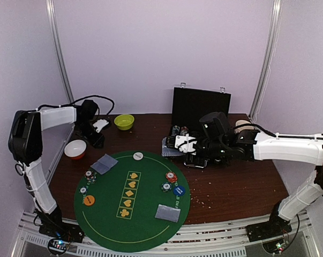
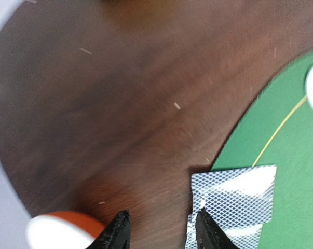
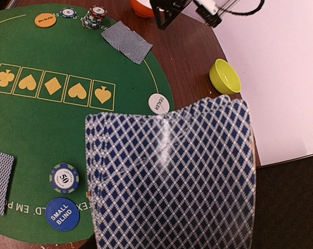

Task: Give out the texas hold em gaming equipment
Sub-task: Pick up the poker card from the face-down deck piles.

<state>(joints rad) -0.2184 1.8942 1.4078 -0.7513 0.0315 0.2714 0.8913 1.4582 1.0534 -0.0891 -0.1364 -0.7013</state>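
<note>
While the right fingers [image 1: 181,143] grip a fanned deck [image 3: 172,176] above the tabletop [image 1: 231,187], just off the far-right rim of the green mat [image 1: 150,230], the left fingers [image 2: 117,233] hang spread and empty. One left tip meets the edge of a card pile [image 2: 239,194] that overhangs the mat's rim, with bare wood ahead. Below the deck lie this pile and another card pile [image 3: 0,179], making two. There are three button discs: an orange disc [image 3: 45,20], a white disc [image 3: 159,104] and a blue disc [image 3: 62,213]. Chips [image 3: 96,16] sit in four small groups.
</note>
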